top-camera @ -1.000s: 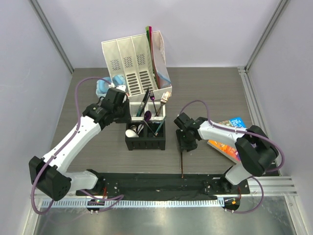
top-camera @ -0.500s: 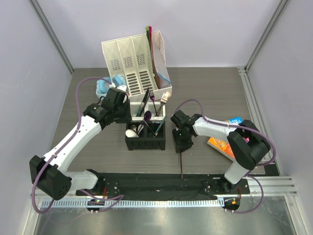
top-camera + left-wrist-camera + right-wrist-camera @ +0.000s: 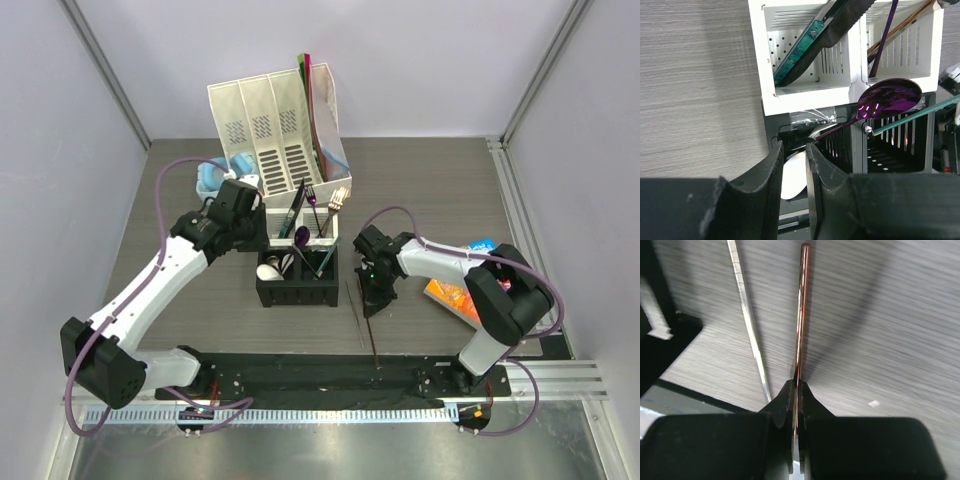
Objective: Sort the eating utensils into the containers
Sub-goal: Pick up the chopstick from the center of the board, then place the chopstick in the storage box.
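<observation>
right gripper (image 3: 796,387): fingers pressed together on the thin brown chopstick (image 3: 801,315), pinching it around its middle
chopstick: runs straight out on both sides of the fingertips over the grey wood-grain table (image 3: 430,190); in the top view it points toward the near edge, right of the caddy; can't tell if the far tip touches the table
second thin pale stick (image 3: 747,315): flat on the table just left of the held one, apart from it, not gripped
left gripper (image 3: 792,155): fingers part-way apart at the left rim of the four-cell square caddy (image 3: 297,297), over a black cell; can't tell if they pinch the wall
white ceramic soup spoon (image 3: 792,177): in that black cell, seen through the finger gap
purple plastic spoon (image 3: 890,97): bowl up, leaning across the middle of the caddy
teal-handled black piece (image 3: 800,55): slanted in a white slotted cell
caddy position: mid-table, between the two arms
</observation>
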`<state>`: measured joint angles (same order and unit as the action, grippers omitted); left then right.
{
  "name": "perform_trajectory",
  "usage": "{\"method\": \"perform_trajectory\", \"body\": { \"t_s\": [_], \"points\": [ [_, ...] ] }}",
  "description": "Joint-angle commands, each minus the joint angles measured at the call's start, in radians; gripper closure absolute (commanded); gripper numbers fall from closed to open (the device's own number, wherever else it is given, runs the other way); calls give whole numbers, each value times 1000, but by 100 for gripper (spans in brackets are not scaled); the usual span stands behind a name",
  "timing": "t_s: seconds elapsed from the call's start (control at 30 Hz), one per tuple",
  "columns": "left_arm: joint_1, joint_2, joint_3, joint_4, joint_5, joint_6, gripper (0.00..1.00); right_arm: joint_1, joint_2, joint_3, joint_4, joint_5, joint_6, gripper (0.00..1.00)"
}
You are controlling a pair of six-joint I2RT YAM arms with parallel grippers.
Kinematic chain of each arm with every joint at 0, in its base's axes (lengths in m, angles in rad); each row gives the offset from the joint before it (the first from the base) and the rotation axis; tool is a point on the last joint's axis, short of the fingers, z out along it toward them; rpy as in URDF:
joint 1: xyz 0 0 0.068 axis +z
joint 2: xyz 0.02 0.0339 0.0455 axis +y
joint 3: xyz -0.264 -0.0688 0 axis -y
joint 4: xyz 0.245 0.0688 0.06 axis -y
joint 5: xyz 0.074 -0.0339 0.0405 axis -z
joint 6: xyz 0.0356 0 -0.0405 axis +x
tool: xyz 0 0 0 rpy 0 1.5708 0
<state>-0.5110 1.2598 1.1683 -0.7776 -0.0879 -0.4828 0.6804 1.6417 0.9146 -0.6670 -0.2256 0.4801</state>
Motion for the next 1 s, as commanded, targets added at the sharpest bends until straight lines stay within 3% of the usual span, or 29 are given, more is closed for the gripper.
{"method": "perform_trajectory", "body": {
  "t_s": [0.0, 0.33, 0.5, 0.63, 0.97],
  "points": [
    [-3, 1, -2, 38, -3, 12, 75, -36, -54, 84, -94, 63, -29, 99],
    [-4, -13, -18, 61, -13, 7, 75, -88, -98, 214, -160, 68, -55, 99],
    [-3, -42, -48, 84, -22, 1, 75, -146, -100, 398, -258, 34, -78, 99],
    [-4, -42, -56, 95, -29, 6, 75, -196, -120, 501, -258, -7, -60, 99],
    [-4, -49, -76, 110, -26, 21, 75, -176, -140, 711, -194, -27, -15, 99]
  ]
}}
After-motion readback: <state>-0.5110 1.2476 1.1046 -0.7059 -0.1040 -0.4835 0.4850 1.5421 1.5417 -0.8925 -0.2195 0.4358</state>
